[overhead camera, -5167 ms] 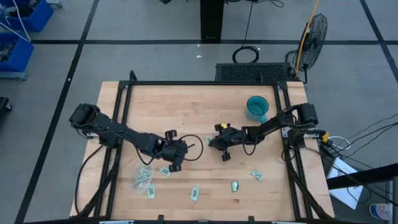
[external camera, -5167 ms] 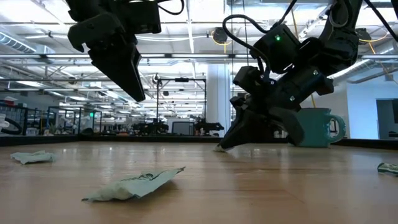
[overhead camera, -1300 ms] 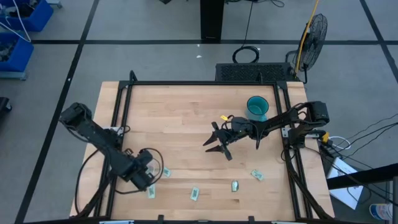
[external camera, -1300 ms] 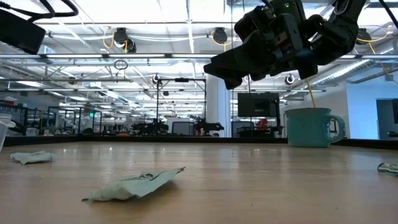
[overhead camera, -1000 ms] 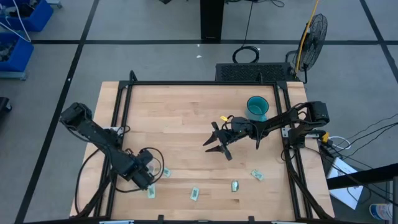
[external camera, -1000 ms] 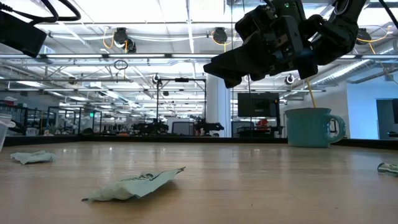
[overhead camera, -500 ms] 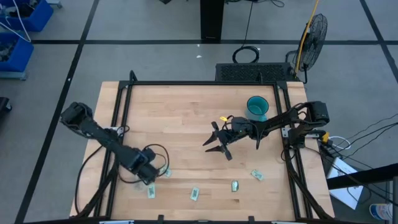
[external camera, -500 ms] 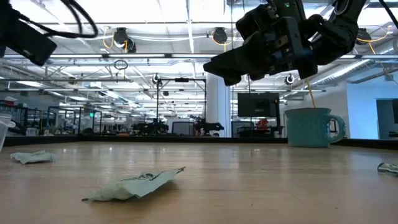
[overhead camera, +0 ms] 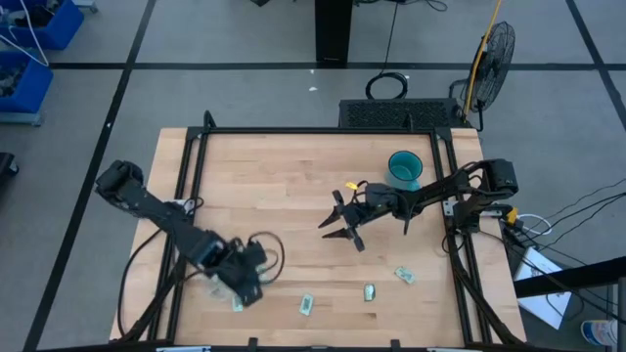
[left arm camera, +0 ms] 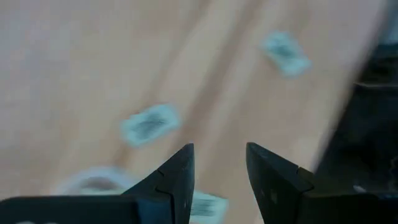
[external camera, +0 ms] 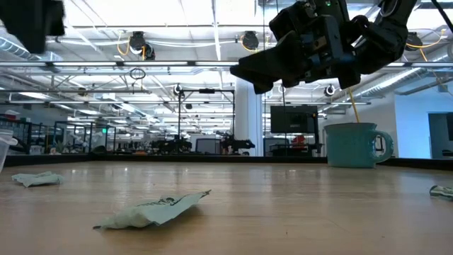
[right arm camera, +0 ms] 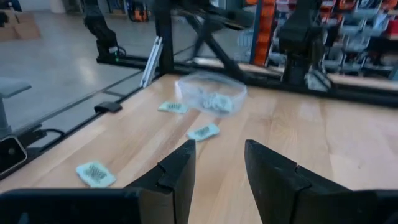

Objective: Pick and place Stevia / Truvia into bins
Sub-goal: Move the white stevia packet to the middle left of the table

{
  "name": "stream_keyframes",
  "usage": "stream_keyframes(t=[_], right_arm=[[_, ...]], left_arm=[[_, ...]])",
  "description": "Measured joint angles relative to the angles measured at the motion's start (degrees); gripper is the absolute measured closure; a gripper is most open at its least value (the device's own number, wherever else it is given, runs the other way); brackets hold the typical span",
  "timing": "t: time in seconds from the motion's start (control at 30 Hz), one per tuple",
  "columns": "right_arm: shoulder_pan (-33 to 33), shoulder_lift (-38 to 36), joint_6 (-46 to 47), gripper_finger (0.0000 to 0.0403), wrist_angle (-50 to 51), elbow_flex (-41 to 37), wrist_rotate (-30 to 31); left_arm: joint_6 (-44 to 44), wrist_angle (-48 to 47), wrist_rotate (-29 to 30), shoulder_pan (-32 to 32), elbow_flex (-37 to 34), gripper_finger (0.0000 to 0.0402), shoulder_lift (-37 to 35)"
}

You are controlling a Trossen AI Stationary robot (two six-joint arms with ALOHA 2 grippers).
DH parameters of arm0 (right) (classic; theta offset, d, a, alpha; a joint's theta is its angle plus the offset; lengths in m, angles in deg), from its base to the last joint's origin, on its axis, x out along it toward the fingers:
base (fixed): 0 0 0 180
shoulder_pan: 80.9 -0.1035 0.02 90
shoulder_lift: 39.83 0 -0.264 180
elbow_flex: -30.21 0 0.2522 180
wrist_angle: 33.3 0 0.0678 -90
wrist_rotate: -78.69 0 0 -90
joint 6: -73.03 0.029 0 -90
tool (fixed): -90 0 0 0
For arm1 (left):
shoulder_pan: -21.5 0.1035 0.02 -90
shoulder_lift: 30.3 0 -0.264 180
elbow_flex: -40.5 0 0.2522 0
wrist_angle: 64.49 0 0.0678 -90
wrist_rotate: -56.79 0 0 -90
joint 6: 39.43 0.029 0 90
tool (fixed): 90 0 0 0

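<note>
Pale green and white Stevia sachets lie flat on the wooden table near its front edge: five loose ones. The clear bin (right arm camera: 210, 93) stands at the front left with sachets inside it, and loose sachets (right arm camera: 203, 132) lie beside it. My left gripper (overhead camera: 252, 286) hovers open over the front left, above a sachet (left arm camera: 149, 123), with nothing between its fingers. My right gripper (overhead camera: 337, 233) hangs open above the table's middle, empty, pointing toward the left edge.
A teal cup (overhead camera: 403, 168) stands at the far right of the table. In the low view a crumpled sachet (external camera: 152, 210) lies close to the camera and another sachet (external camera: 39, 179) lies at the left. A black frame (overhead camera: 323, 130) runs along the table's edges.
My left gripper has swung toward the table's left edge and toward the near edge, toward the bin's place. My right gripper has risen and opened.
</note>
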Motion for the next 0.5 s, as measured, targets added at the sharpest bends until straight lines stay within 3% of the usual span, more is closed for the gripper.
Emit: stream_keyframes(t=[0.3,0.5], right_arm=[[0.0,0.0,0.01,0.027,4.5,0.0,-0.02],[0.0,0.0,0.0,0.0271,4.73,0.0,-0.02]], left_arm=[[-1.78,6.33,-3.84,-8.75,-0.44,0.0252,9.74],[9.25,4.23,-11.1,-9.76,-0.46,0.0252,16.53]])
